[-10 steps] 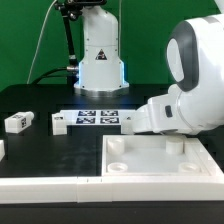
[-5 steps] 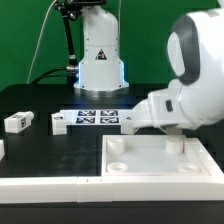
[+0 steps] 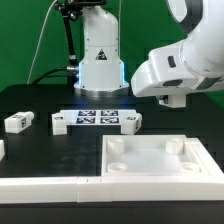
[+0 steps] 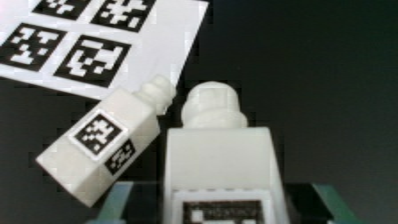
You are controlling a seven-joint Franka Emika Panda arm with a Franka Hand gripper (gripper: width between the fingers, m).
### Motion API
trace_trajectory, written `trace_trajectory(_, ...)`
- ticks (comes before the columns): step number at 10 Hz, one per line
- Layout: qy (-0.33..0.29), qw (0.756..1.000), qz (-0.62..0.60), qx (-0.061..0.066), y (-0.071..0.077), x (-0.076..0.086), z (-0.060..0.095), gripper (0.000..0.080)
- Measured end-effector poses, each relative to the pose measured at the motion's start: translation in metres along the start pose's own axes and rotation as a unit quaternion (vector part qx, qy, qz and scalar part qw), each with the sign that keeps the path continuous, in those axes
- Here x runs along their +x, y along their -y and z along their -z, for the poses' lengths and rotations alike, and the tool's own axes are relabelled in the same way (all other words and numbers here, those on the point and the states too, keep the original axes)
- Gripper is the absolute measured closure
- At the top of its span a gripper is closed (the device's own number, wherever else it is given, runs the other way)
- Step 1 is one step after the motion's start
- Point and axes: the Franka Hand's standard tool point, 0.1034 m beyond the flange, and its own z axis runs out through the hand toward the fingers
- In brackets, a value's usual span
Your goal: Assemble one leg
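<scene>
Green backdrop, black tabletop.
A plain green backdrop (image 3: 20, 30) fills the space behind a matte black table (image 3: 40, 150). A black post (image 3: 68, 45) stands upright before it, toward the exterior view's left. The light is soft and even.

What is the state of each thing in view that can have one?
gripper: shut on the held leg, raised above the table.
held leg: clamped, in no socket.
wrist-view loose leg: lying beside the marker board.
leg at the exterior view's far left: lying loose.
leg next to it: lying loose.
white panel: lying flat, visible sockets empty.
</scene>
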Motion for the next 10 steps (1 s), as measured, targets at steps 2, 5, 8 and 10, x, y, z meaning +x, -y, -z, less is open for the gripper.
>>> trace_trajectory(2, -0.060, 0.998, -0.001, 0.004, 0.001, 0.016, 0.007, 0.0511)
trace_trajectory(5, -0.208, 0.978, 0.014, 0.004, -0.008, 0.026, 0.029, 0.0510)
trace_trajectory(8, -0.337, 0.941, 0.010, 0.008, -0.030, 0.042, 0.066, 0.0509)
trace_trajectory(10, -0.406, 0.914, 0.012, 0.007, -0.027, 0.044, 0.064, 0.0509)
